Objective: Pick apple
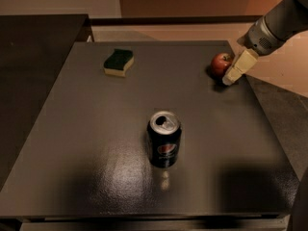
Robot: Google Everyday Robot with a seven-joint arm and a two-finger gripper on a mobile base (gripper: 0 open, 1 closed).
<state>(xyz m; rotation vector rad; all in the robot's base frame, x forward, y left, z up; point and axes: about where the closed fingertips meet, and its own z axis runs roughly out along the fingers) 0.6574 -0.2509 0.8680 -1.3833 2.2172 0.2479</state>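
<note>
At the table's [72, 129] right edge, gripper [228, 79] just beside apple [221, 63], grip unclear, Pepsi-logo can [164, 139] mid-table.

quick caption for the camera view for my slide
The gripper hangs just right of the apple near the far right edge of the table; soda can mid-table, sponge far left.

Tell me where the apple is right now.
In the camera view, the apple sits near the far right corner of the table, with the gripper close beside it on the right.
</note>
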